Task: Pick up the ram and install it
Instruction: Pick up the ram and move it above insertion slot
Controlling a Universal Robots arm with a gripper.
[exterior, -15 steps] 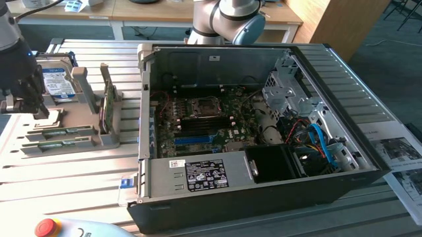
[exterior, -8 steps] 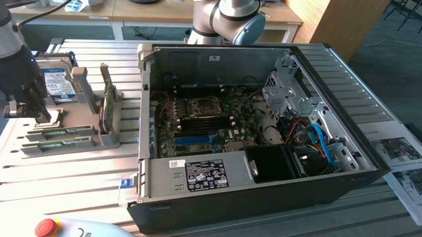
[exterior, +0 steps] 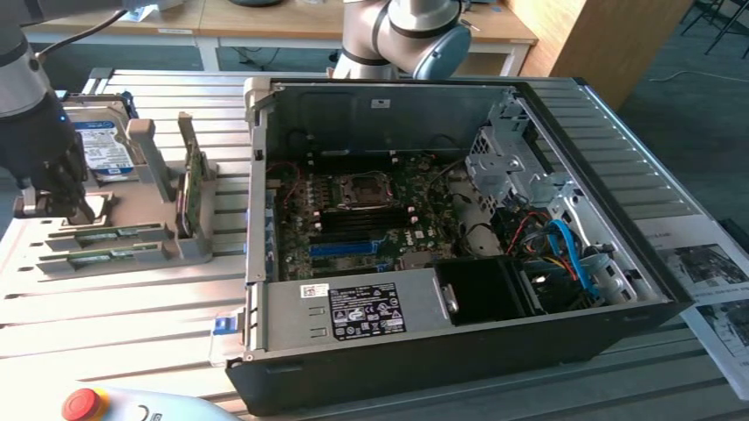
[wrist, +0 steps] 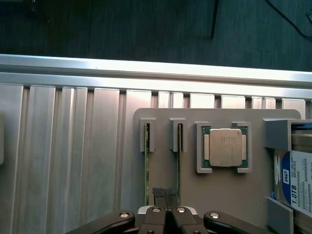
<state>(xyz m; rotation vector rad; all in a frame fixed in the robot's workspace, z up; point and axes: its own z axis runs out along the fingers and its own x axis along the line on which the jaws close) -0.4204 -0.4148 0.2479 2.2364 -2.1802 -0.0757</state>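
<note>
Ram (wrist: 179,161) stood on edge in grey holder (wrist: 161,122); looked thin, light, stiff, likely fragile; best held across flat faces near top edge; jaws clenched, empty, just beside it

The arm (exterior: 401,35) has its grey and blue joint at the far side. Its dark wrist hangs at the exterior view's left, with the end effector (exterior: 56,209) pointing straight down. The fingertips (wrist: 164,192) are pressed together, gripping nothing.

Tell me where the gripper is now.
At the exterior view's left, the gripper hangs over the grey holder, above its two ram sticks and near the processor.
</note>
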